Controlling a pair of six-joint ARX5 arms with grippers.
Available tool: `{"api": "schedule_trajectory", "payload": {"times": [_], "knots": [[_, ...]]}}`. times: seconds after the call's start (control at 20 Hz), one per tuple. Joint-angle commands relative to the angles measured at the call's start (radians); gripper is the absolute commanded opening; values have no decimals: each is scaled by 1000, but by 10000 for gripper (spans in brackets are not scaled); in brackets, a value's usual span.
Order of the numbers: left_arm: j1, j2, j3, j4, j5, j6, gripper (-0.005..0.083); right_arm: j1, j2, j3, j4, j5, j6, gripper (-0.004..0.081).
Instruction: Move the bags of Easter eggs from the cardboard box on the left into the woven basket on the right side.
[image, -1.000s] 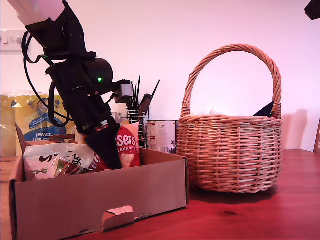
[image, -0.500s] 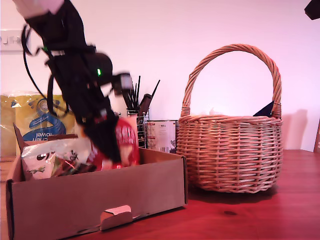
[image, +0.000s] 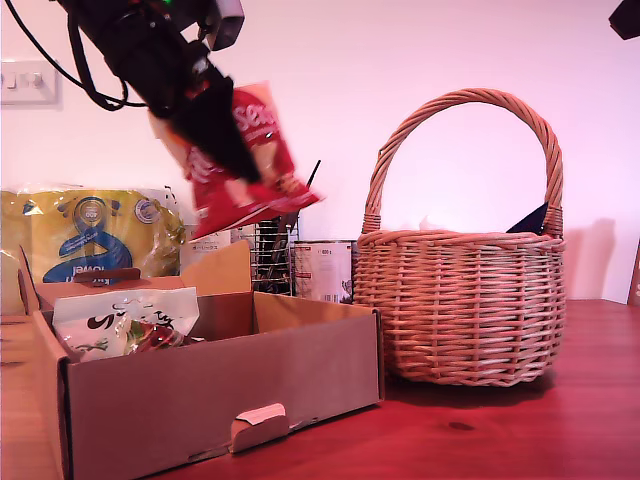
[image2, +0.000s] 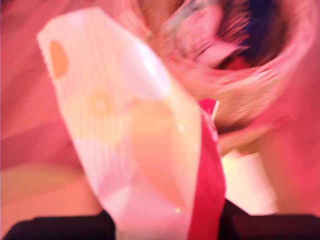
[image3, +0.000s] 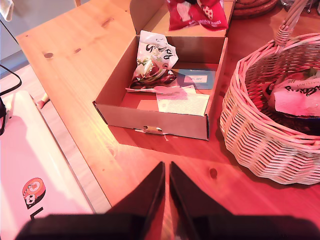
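My first gripper (image: 222, 135) is clamped on an orange-red Maltesers bunnies bag (image: 250, 160), holding it in the air above the cardboard box (image: 215, 385), at about ten o'clock in the exterior view. The bag hangs tilted, its lower end kicked out toward the woven basket (image: 460, 305), which stands at three o'clock of the box on the wooden table (image: 480, 430), near it but not touching. In the first wrist view the bag (image2: 140, 145) fills most of the picture and is blurred; beyond it at one o'clock is what looks like the basket's open mouth, though the blur is too heavy to be sure.

My second gripper (image3: 166, 192) hangs high over the table with its jaws nearly closed and nothing between them. From there the box (image3: 150, 117) lies at twelve o'clock, with a white bag with green-red print (image3: 152, 62) crumpled in its far corner and a blue card and a white sheet flat on its floor. The basket (image3: 260, 135) sits at two o'clock and already holds a white bag (image3: 297, 97) and something dark blue.

Behind the box in the exterior view stand a yellow-and-blue multipack (image: 90, 235), a black wire utensil holder (image: 270, 255) and a tin can (image: 325, 270).
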Motion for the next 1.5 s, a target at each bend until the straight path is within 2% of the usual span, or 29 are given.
{"api": "schedule_trajectory", "payload": {"times": [0.0, 0.05, 0.25, 0.5, 0.75, 0.9, 1.05, 1.3, 1.45], "knots": [[-42, 16, -14, 6, 82, -46, 37, 5, -1, 16, 9, -3, -2, -13], [-68, 18, -14, 20, 104, -57, 37, 5, -1, 16, 8, -3, -2, -13], [-192, 18, -14, 159, 90, -109, 37, 5, -3, 16, -7, -2, -2, -13], [-319, 18, -27, 219, -149, -127, 50, 5, -11, 16, -30, 27, -3, -13], [-366, 18, -32, 306, -326, -134, 60, 5, -12, 16, -43, 32, -7, -13], [-393, 29, -47, 476, -344, -117, 58, 5, -12, 16, -44, 36, -7, -13], [-409, 87, -51, 588, -365, -101, 57, 5, -12, 16, -44, 48, -7, -13], [-425, 206, -51, 813, -484, -82, 46, 5, -16, 16, -43, 53, -10, -13], [-427, 251, -51, 869, -595, -68, 36, 5, -16, 16, -42, 52, -10, -13]]}}
